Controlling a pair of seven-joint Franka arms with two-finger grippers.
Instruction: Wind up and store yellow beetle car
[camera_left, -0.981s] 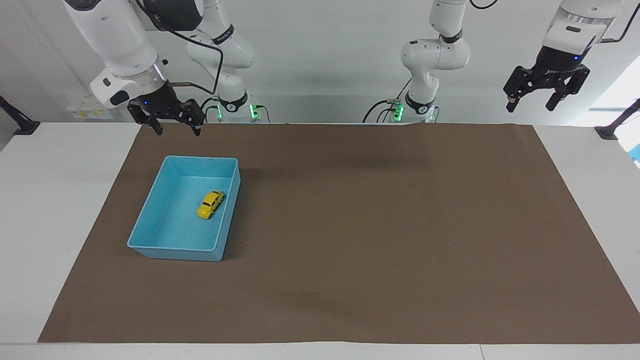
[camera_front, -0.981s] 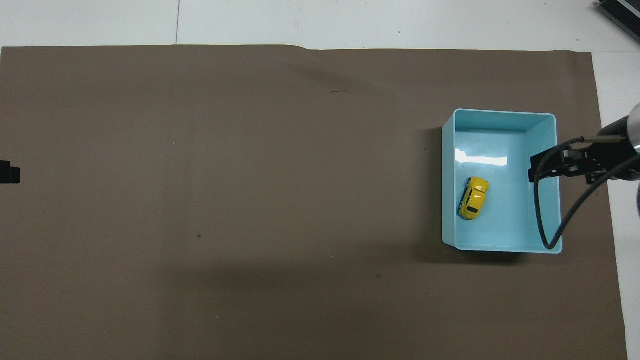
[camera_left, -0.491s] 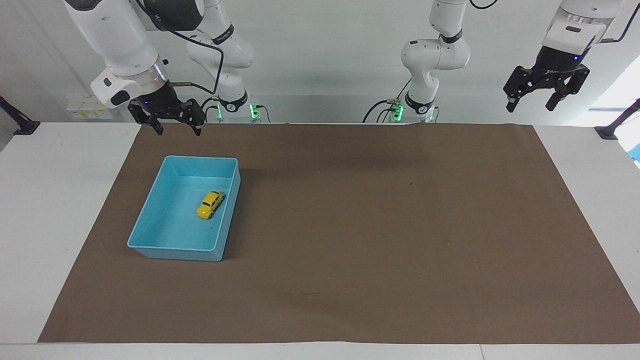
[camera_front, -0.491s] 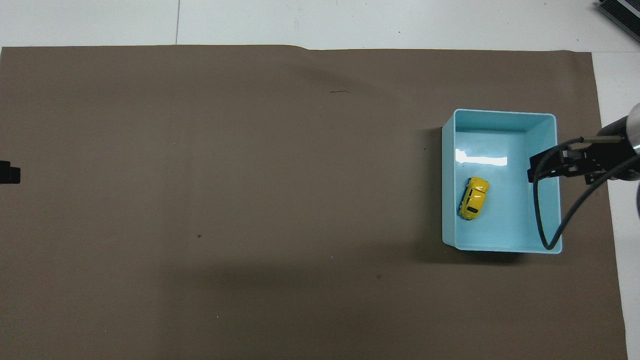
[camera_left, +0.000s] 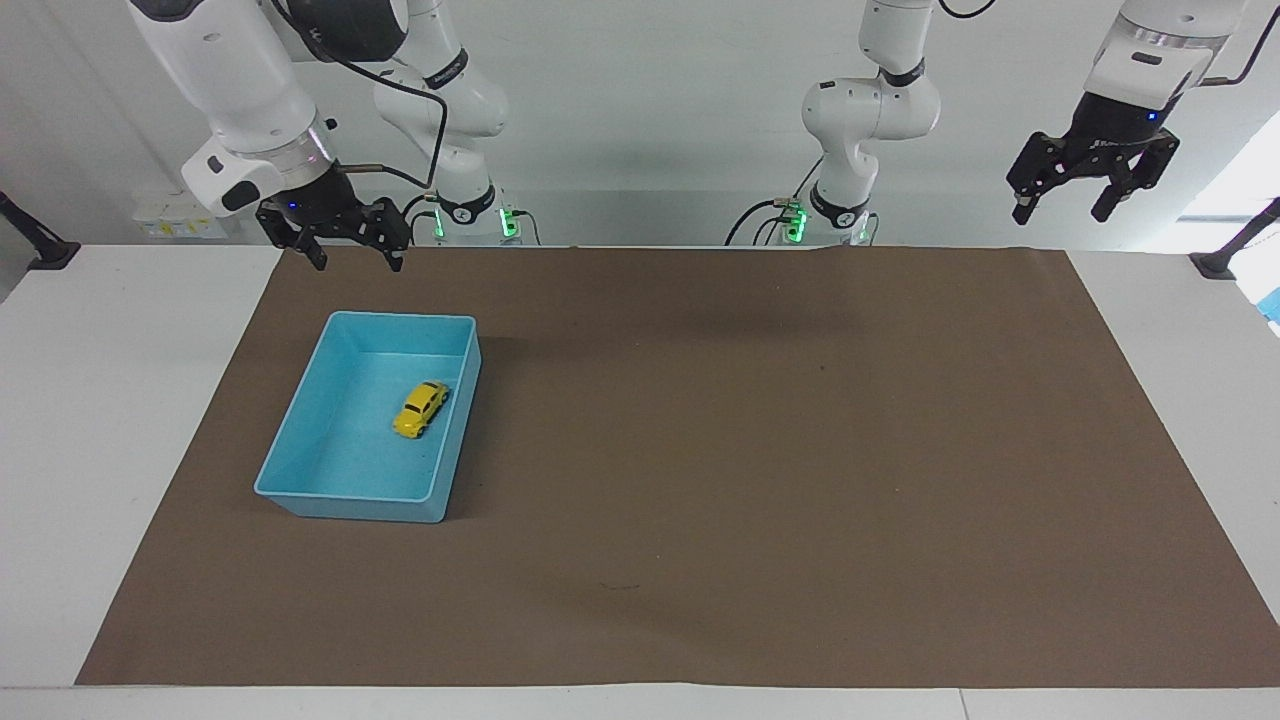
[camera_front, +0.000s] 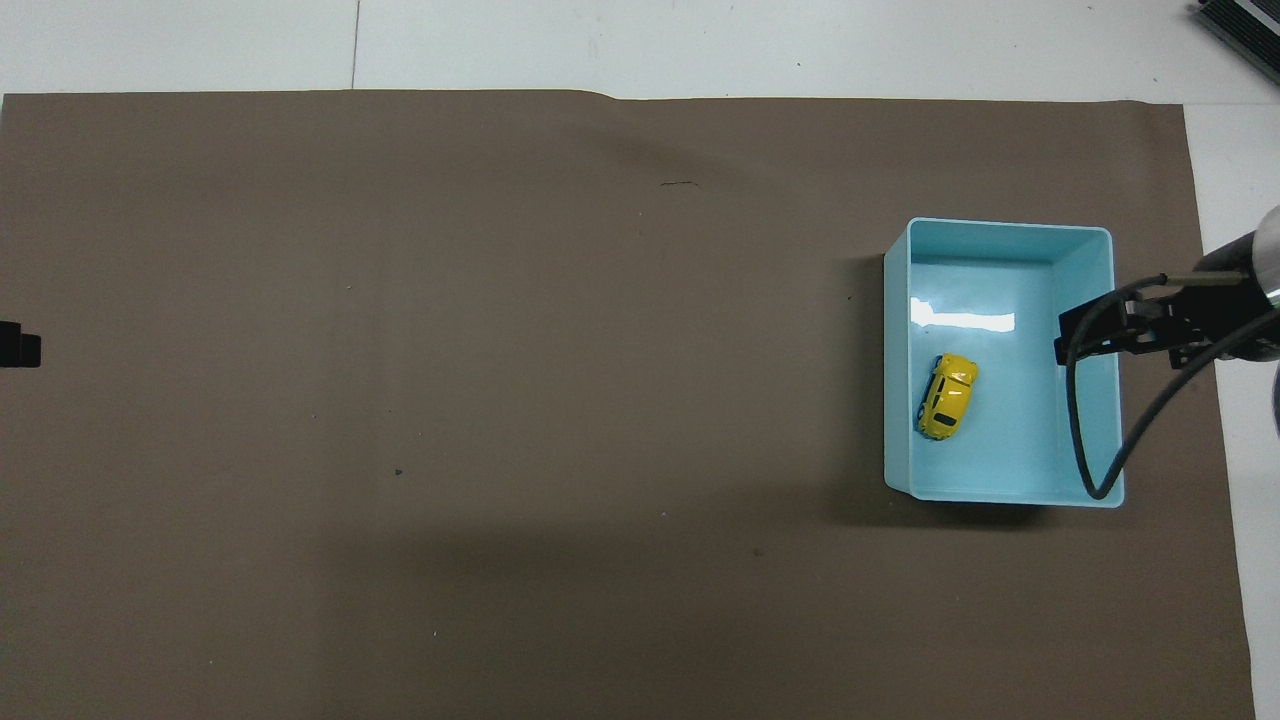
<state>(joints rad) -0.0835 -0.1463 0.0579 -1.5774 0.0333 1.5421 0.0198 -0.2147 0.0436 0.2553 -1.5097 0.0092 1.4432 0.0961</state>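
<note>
Nothing has moved: the yellow beetle car (camera_left: 420, 409) sits in the blue bin (camera_left: 300, 425), both the right pincer (camera_left: 347, 258) and left pincer (camera_left: 1063, 205) hang wide and empty, so just leave it alone.

One camera is looking down from high across the table, facing both robots at a distance. The other is looking steeply down from above the robots' end. Both are sharing the brown mat (camera_left: 760, 450) and blue bin (camera_left: 300, 440).
</note>
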